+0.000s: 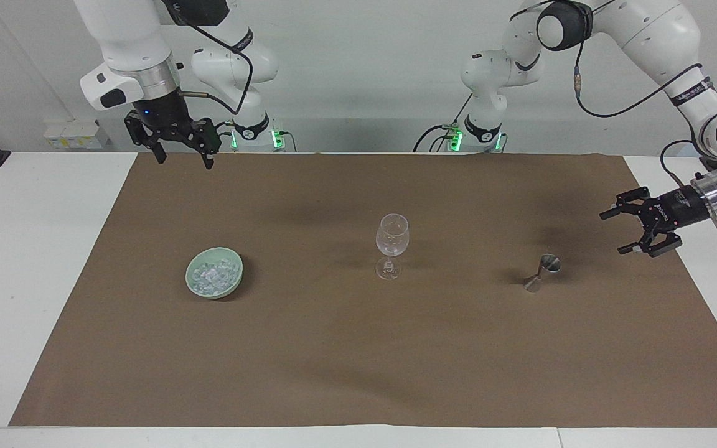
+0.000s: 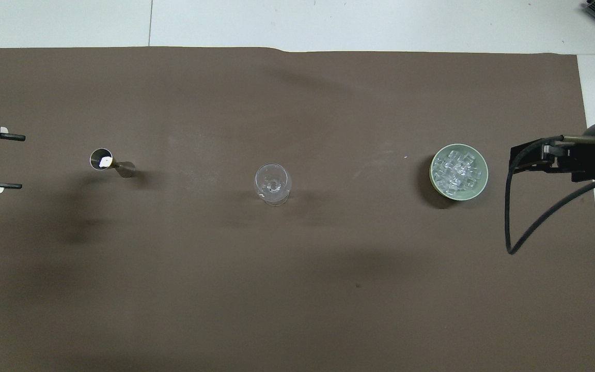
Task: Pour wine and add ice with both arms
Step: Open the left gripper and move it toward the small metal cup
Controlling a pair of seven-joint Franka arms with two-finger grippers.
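A clear stemmed wine glass (image 1: 391,245) is standing upright near the middle of the brown paper sheet (image 1: 358,348) covering the white table (image 1: 28,261), and it is serving here as the landmark. Toward the right arm's end of the table from the glass, a pale green round bowl (image 1: 214,281) is sitting on the sheet, and the small translucent chunks of ice (image 1: 211,274) are lying heaped inside it. Toward the left arm's end from the glass, a small double-cone metal jigger (image 1: 542,272) is standing on the sheet, leaning a little, with its wider cup uppermost. The bowl, the glass and the jigger are sitting well apart, roughly in one row across the table. The black two-fingered right gripper (image 1: 182,157) is hanging up in the air, pointing downward over the bowl's end of the sheet, on the bowl's side of the glass, its fingers spread and gripping nothing. The black left gripper (image 1: 612,231) is hovering low and sideways over the sheet's edge, on the jigger's side of the glass, its fingers spread wide, pointing toward the jigger and carrying nothing.
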